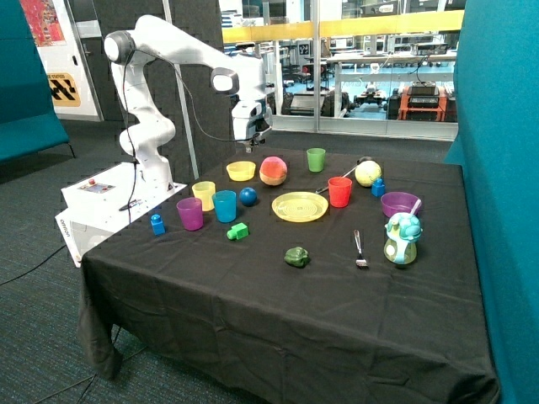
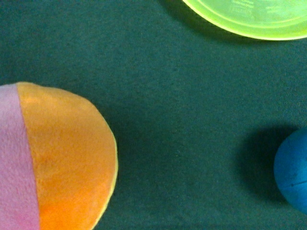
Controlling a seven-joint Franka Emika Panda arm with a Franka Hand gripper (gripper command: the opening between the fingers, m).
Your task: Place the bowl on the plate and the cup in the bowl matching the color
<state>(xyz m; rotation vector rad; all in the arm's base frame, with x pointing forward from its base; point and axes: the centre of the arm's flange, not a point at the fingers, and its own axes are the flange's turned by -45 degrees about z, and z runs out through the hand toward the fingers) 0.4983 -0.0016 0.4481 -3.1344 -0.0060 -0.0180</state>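
Nearest the front edge of the black-clothed table (image 1: 278, 311) lie a dark green lump (image 1: 296, 257) and a spoon (image 1: 360, 250), with a pale green and teal sippy bottle (image 1: 402, 238) toward the front corner by the teal partition. Behind them, mid-table, sits the plate (image 1: 300, 206), flat, bare and yellow; a green block (image 1: 238, 231) lies toward the side edge nearest the robot base, and a blue block (image 1: 157, 224) stands close to that edge. In a row there stand the purple cup (image 1: 189, 213), the blue cup (image 1: 224, 205) and, just behind them, the cup (image 1: 204, 194), yellow and upright, holding nothing and not in any bowl. A blue ball (image 1: 248, 196) rests beside the blue cup, a red cup (image 1: 339, 191) beyond the plate, and a purple bowl (image 1: 399, 204) toward the partition side. Farther back the bowl (image 1: 241, 171) rests on the cloth, apart from the plate, with a pink and orange plush ball (image 1: 273, 171) just beside it; a green cup (image 1: 316, 159) and a pale ball (image 1: 368, 173) stand near the far edge. The white arm bends from its base off the table's side, elbow high, forearm reaching level over the far corner, wrist turned straight down, so the gripper (image 1: 253, 131) hangs well above the bowl and plush ball, holding nothing; how wide its fingers stand cannot be told. The wrist view looks down on the plush ball, the blue ball and a yellow-green rim (image 2: 249, 21).
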